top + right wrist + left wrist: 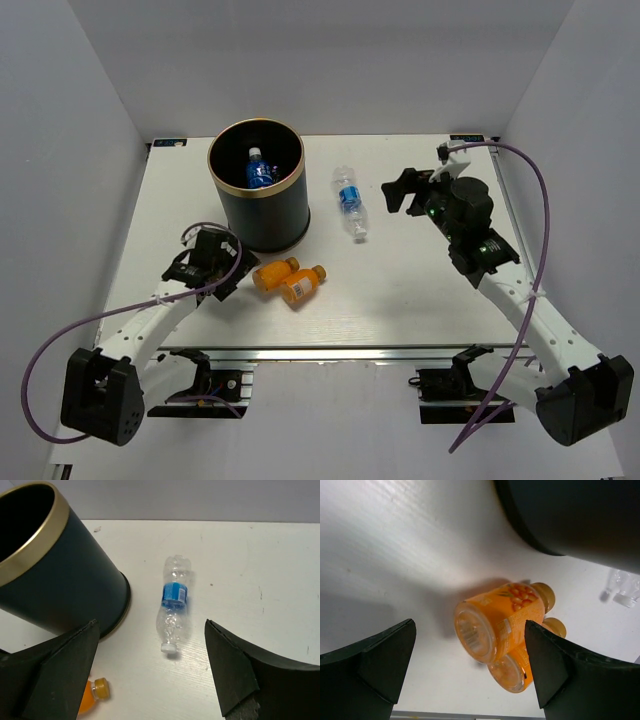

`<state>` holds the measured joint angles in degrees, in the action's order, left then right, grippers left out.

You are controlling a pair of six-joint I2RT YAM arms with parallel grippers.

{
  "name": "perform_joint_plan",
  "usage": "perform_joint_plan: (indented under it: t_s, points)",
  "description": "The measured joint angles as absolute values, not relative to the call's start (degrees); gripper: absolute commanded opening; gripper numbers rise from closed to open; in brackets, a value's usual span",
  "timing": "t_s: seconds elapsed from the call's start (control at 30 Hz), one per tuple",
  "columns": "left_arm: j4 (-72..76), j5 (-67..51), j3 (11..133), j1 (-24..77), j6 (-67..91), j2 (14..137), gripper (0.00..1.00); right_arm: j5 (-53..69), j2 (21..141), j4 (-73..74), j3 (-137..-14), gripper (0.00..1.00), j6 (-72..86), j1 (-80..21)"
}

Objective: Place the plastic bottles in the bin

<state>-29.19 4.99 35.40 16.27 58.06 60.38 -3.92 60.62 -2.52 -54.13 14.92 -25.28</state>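
Orange bottles (500, 625), two, lying touching on counter (400, 300) just in front of bin (262, 215); bases toward left end effector (470, 624), open and empty, nearer arm; long axes pointing away.

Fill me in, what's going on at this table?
The robot is clearing plastic bottles into the bin. One water bottle already lies inside it. The left gripper, open, is lined up on two orange bottles lying side by side near the bin. The right gripper, open, faces a second water bottle lying on the table.
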Motion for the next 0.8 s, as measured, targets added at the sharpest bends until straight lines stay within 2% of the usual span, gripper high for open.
perform_joint_plan:
  t_s: [0.47,0.8]
  points:
    - [-30.0,13.0,34.9,27.9,76.0,63.8,0.98,-6.6,57.6,-0.9,-45.8,0.89,20.1,-21.0]
    - [-27.4,14.6,35.1,30.7,82.5,68.6,0.98,-7.1,52.7,-0.1,-40.6,0.89,22.1,-20.3]
